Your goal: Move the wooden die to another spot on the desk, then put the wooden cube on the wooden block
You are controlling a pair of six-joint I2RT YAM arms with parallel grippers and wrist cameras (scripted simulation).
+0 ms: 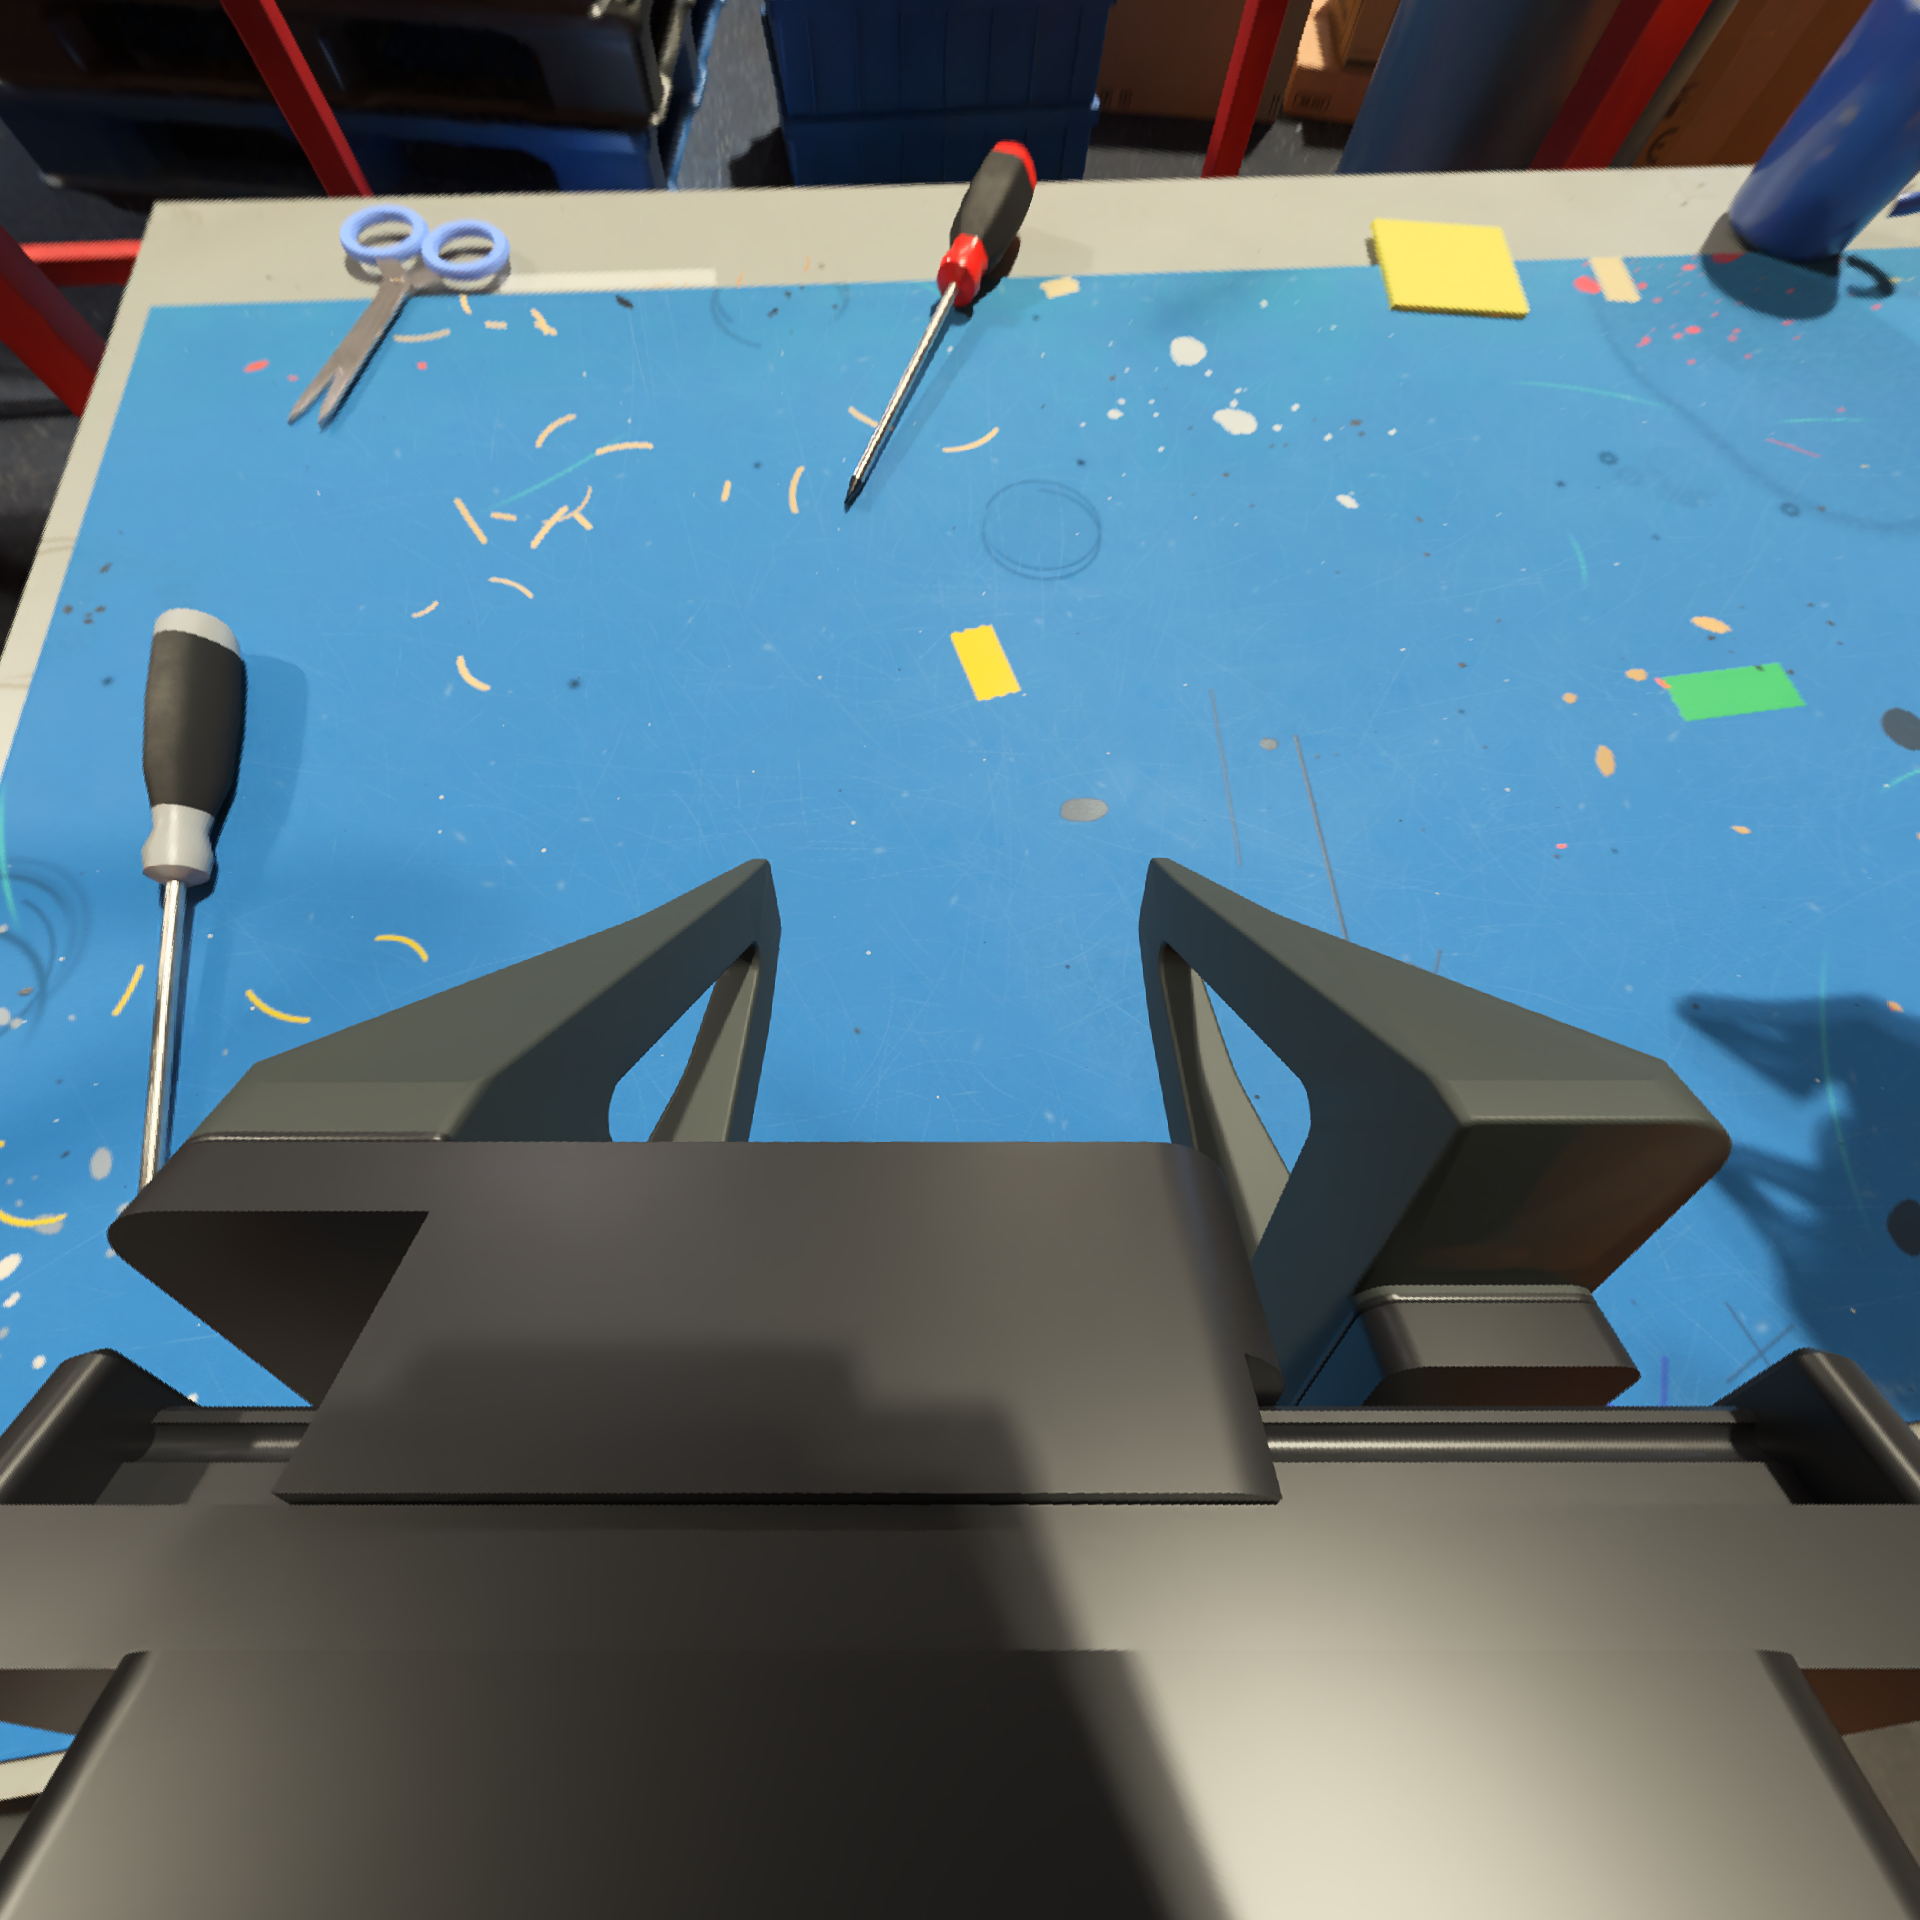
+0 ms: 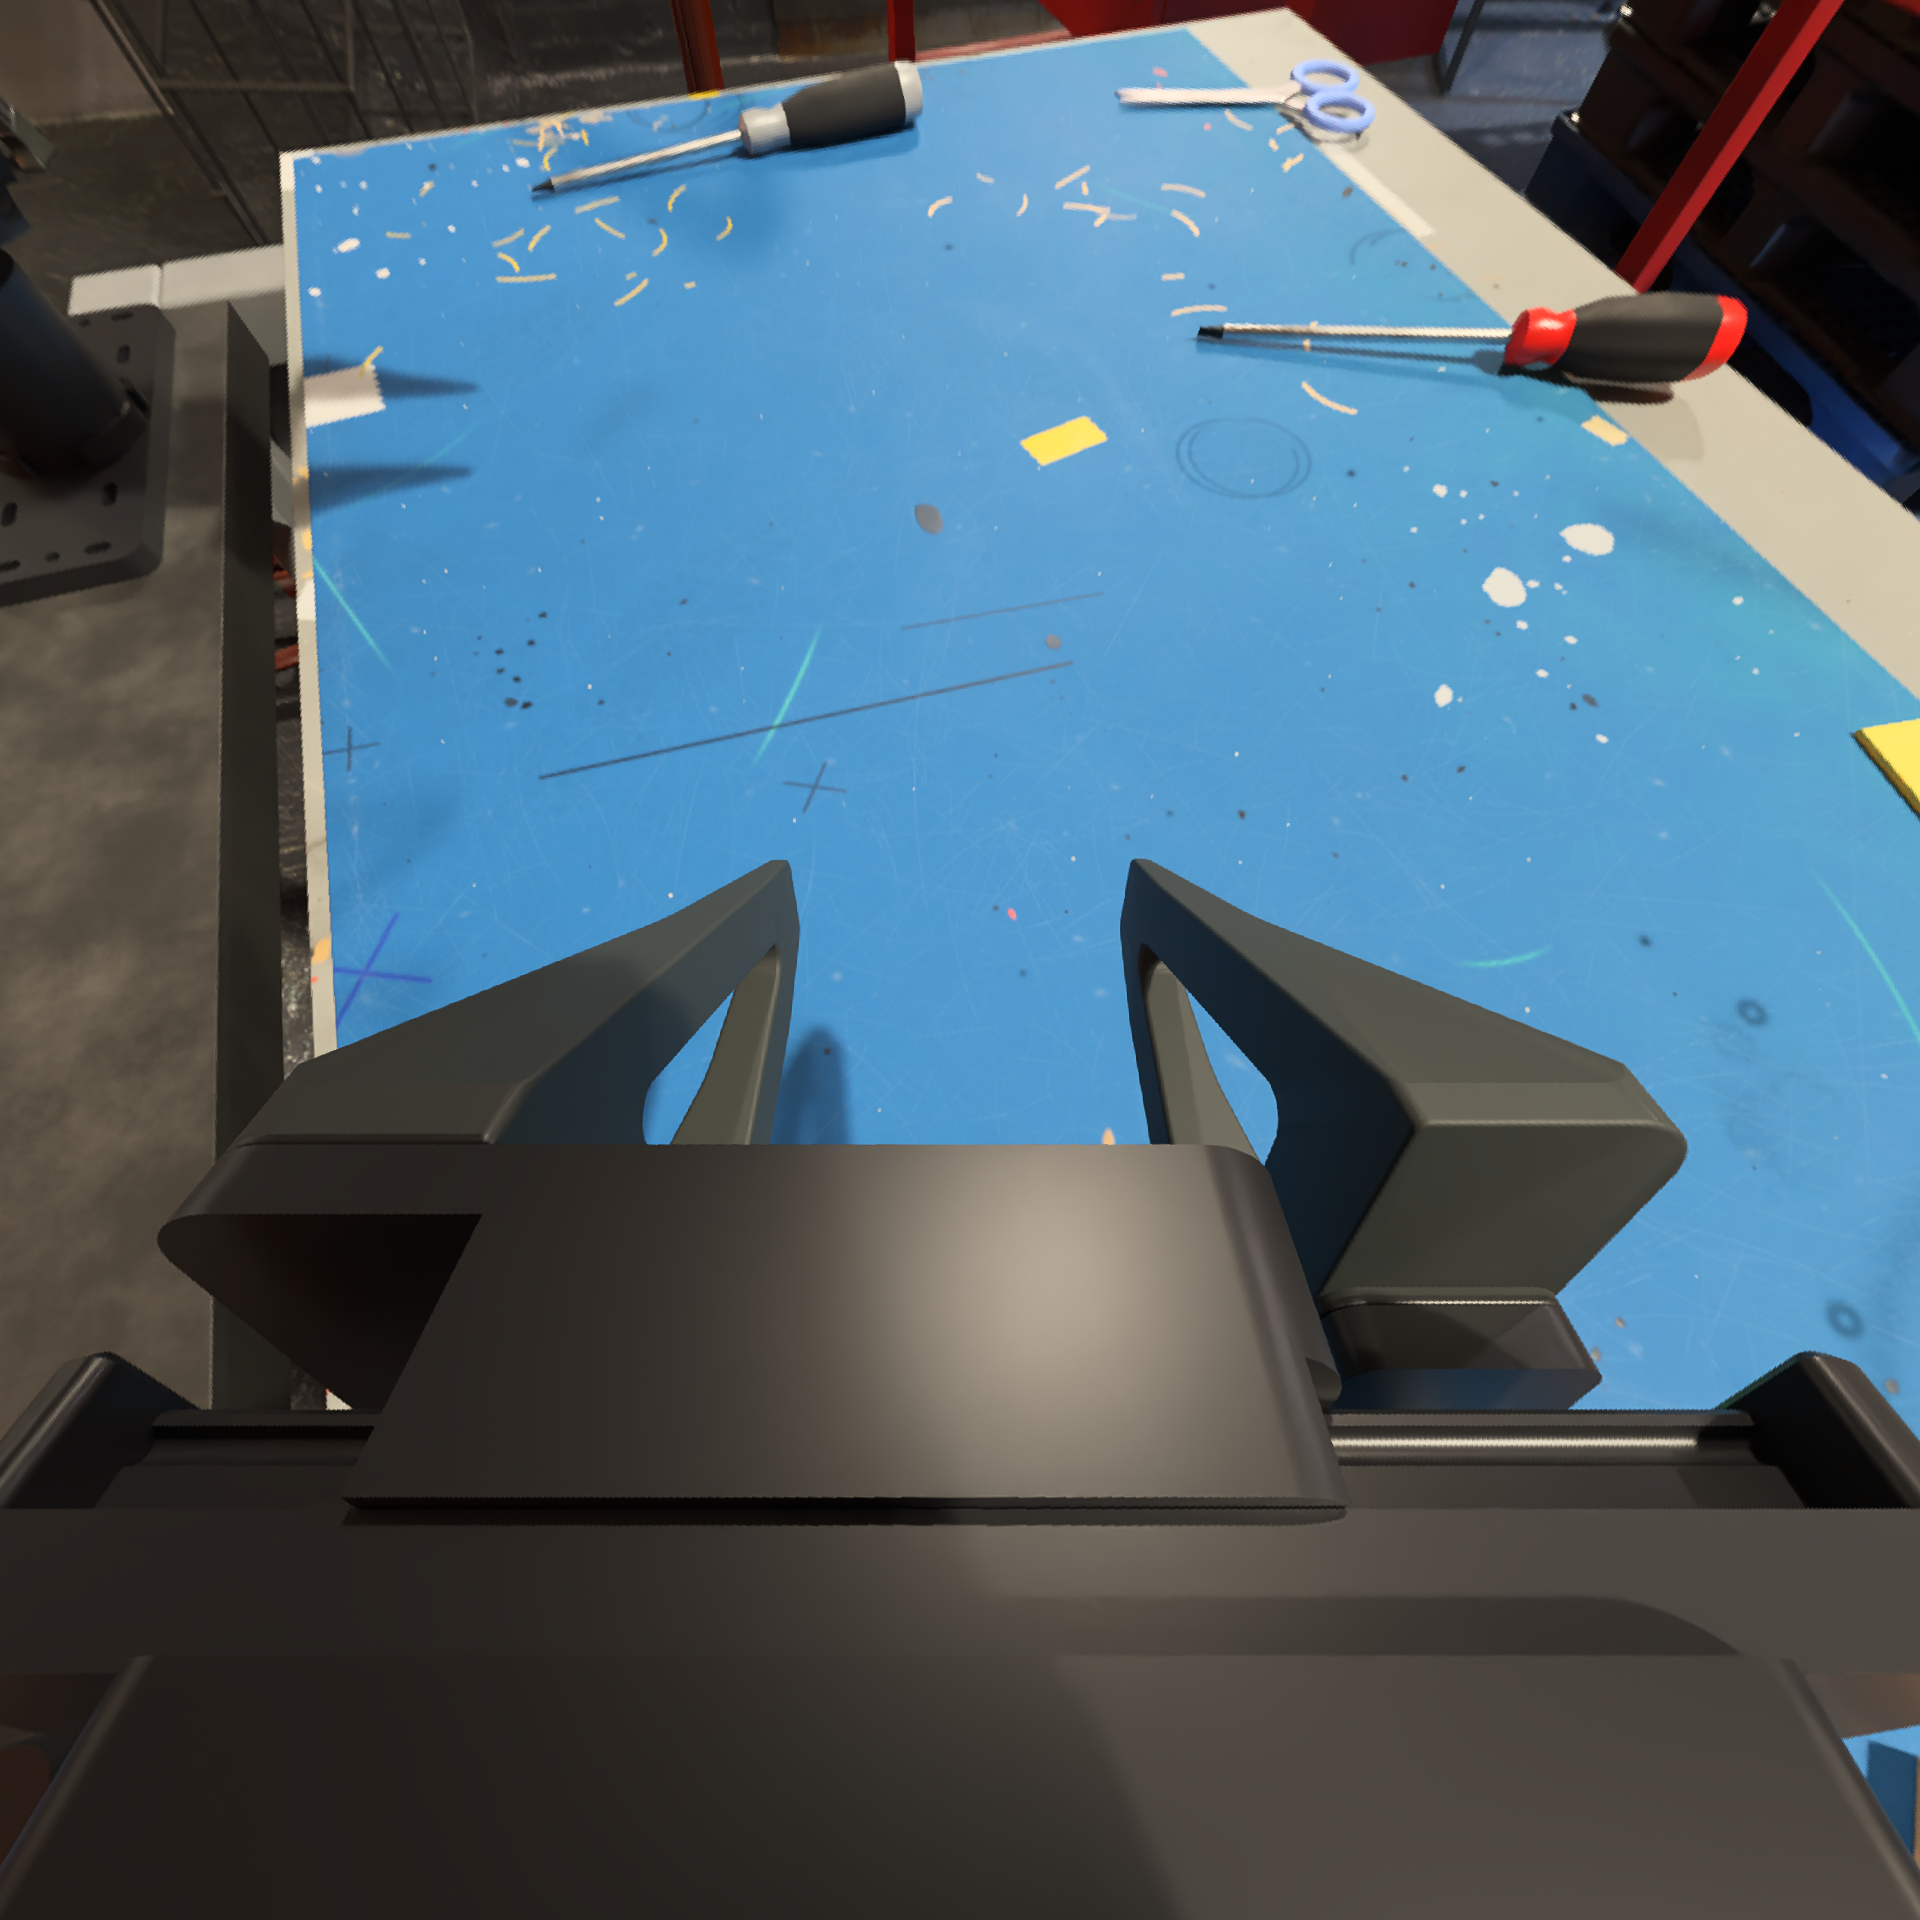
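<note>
No wooden die, cube or block shows in either view. My left gripper [image 1: 958, 883] is open and empty, held above the blue desk mat [image 1: 1039, 790]. My right gripper [image 2: 958, 883] is open and empty above the same mat [image 2: 935, 727], near its left edge in the right wrist view. Nothing lies between the fingers of either gripper.
A grey-handled screwdriver [image 1: 182, 790] [image 2: 769, 120], a red-and-black screwdriver [image 1: 945, 301] [image 2: 1507, 338] and blue-handled scissors [image 1: 395, 281] [image 2: 1278, 99] lie on the desk. A yellow pad [image 1: 1449, 268] [image 2: 1896, 758] lies near the far edge. A blue mug [image 1: 1829, 156] stands near the far edge, at the right.
</note>
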